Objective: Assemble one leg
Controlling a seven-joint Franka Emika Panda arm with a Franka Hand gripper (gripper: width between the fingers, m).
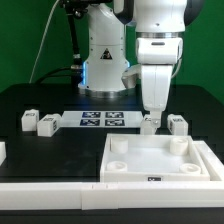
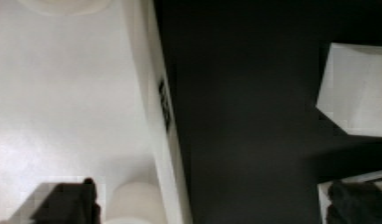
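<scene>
Four small white legs with tags stand on the black table in the exterior view: two at the left [image 1: 29, 121] [image 1: 46, 125], one by my gripper and one at the right [image 1: 178, 123]. My gripper [image 1: 151, 120] hangs low over the table just behind the far edge of the large white tray-like piece [image 1: 160, 172], between the marker board and the right leg. In the wrist view the gripper [image 2: 209, 205] is open, with its dark fingers [image 2: 63, 205] wide apart. The tray's wall [image 2: 161, 110] and bare black table lie between them. One leg [image 2: 357, 90] lies apart from the jaws.
The marker board [image 1: 103, 120] lies flat behind the tray, to the exterior view's left of the gripper. A white border runs along the table's front [image 1: 60, 188]. The robot's base [image 1: 103, 60] stands at the back.
</scene>
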